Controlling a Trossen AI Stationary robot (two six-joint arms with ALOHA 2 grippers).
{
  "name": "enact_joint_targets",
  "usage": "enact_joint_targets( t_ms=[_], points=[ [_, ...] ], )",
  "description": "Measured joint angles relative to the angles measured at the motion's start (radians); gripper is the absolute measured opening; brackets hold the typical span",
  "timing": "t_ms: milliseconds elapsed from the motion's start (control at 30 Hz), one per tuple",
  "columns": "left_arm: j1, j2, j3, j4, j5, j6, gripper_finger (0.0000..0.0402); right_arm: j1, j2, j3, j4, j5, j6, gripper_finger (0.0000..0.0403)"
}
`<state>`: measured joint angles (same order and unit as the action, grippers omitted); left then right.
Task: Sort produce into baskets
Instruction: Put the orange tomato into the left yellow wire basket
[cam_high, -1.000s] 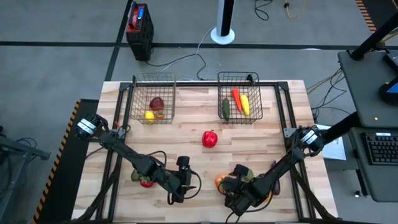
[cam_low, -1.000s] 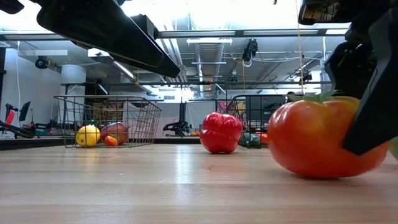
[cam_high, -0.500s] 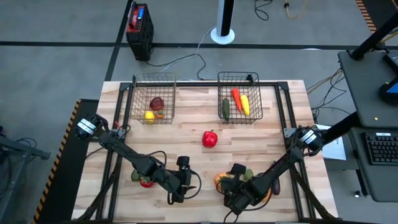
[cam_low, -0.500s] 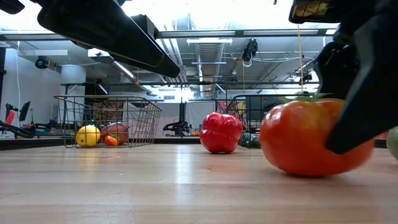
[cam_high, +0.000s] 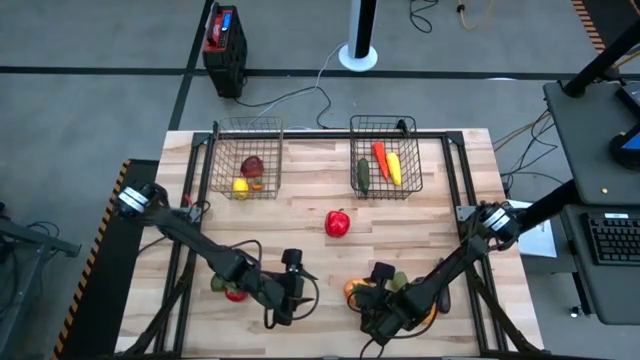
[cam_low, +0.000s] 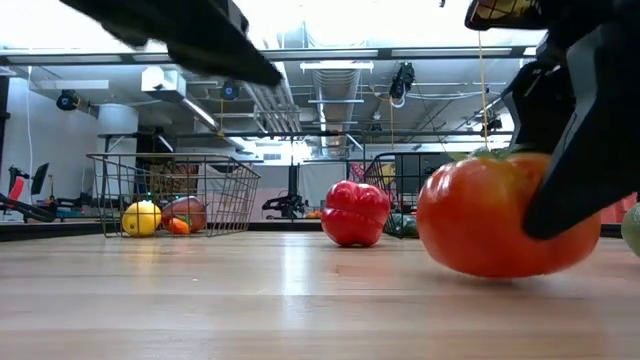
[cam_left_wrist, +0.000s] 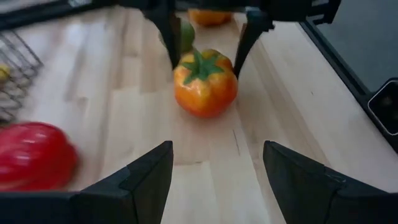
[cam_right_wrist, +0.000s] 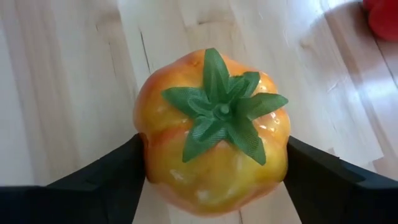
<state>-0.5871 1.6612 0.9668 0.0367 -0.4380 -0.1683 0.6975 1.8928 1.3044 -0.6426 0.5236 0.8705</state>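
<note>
The main risk was the orange tomato (cam_right_wrist: 211, 127) squirting out sideways: it was round and glossy and still sat on the wooden table (cam_high: 430, 190), so an off-centre squeeze could have rolled it toward the near edge or into the green piece (cam_left_wrist: 185, 35) just behind it. In the right wrist view the two dark fingers (cam_right_wrist: 99, 180) of the right gripper (cam_high: 372, 298) stood on either side of the tomato, right against its flanks at about mid-height, leafy cap up; whether they gripped it firmly I could not tell.

Just beside it, the left gripper (cam_high: 290, 285) hung partly open and empty, pointing at the tomato. Farther off lay a red pepper (cam_high: 338, 222) in the open, and beyond it the two wire baskets (cam_high: 247, 160), both already holding produce.
</note>
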Motion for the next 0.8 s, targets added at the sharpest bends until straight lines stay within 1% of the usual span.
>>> enact_joint_targets(
  t_ms=[133,267,400,533,600,700,800],
  points=[
    [-0.022,-0.111,-0.001,-0.089,-0.065,0.022,0.0232,-0.015,-0.010,0.032,0.003,0.000,-0.028,0.0318],
    [-0.060,-0.237,-0.001,-0.205,-0.167,0.029,0.0232,-0.055,-0.010,0.074,0.008,0.001,-0.124,0.0315],
    [-0.100,-0.362,-0.001,-0.286,-0.266,0.025,0.0232,-0.127,-0.010,0.112,0.035,0.001,-0.275,0.0316],
    [-0.131,-0.455,-0.001,-0.341,-0.359,0.014,0.0232,-0.209,-0.010,0.151,0.117,-0.003,-0.453,0.0319],
    [-0.141,-0.490,-0.001,-0.380,-0.387,-0.004,0.0232,-0.249,-0.010,0.172,0.145,-0.010,-0.536,0.0318],
    [-0.143,-0.532,-0.009,-0.457,-0.391,-0.047,0.0232,-0.304,-0.010,0.210,0.186,-0.051,-0.634,0.0315],
    [-0.143,-0.553,-0.041,-0.505,-0.391,-0.083,0.0232,-0.345,-0.010,0.236,0.213,-0.053,-0.719,0.0318]
  ],
)
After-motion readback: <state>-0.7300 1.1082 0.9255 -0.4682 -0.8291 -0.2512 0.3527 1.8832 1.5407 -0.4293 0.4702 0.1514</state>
